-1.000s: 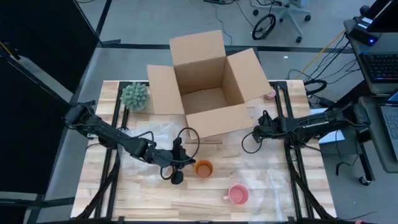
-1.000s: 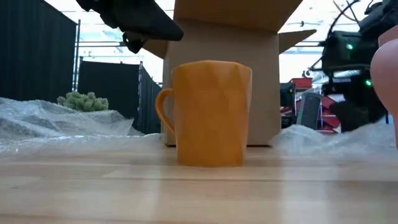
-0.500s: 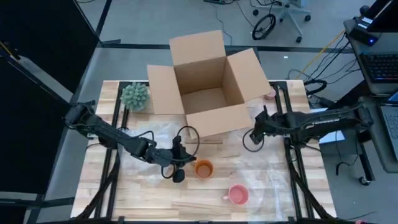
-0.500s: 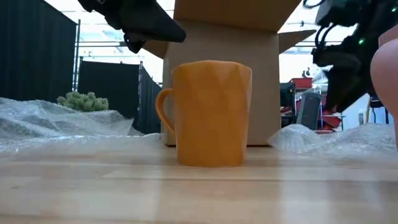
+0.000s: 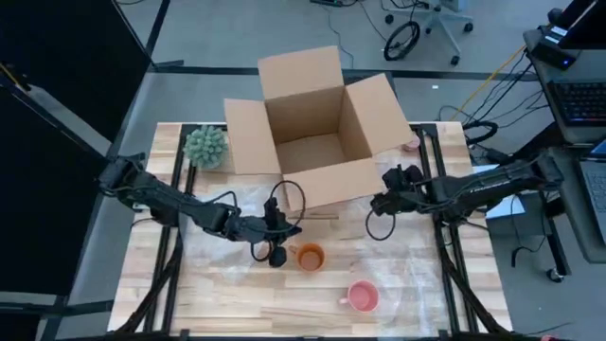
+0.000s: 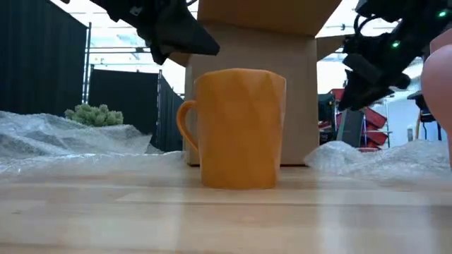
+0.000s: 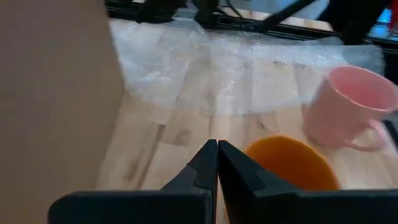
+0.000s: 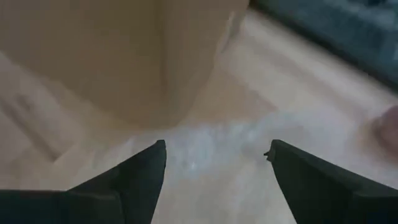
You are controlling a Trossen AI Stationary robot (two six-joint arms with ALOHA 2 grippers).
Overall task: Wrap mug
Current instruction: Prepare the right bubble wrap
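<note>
The stiff, slippery orange ceramic mug (image 5: pixel 310 256) is sitting upright; gripping its handle looks safest. The left gripper (image 7: pixel 217 163), fingers pressed together, is hovering just left of it; the right gripper (image 8: pixel 214 158) is gaping wide over soft clear bubble wrap (image 8: pixel 205 146).

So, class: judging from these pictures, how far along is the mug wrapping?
Done: nothing yet. The orange mug stands bare on the wood, and so does the pink mug. In hand: the left gripper, shut and empty, sits beside the orange mug; the right gripper, open, hovers over bubble wrap near the box. Left: fetching wrap, wrapping, likely boxing.
</note>
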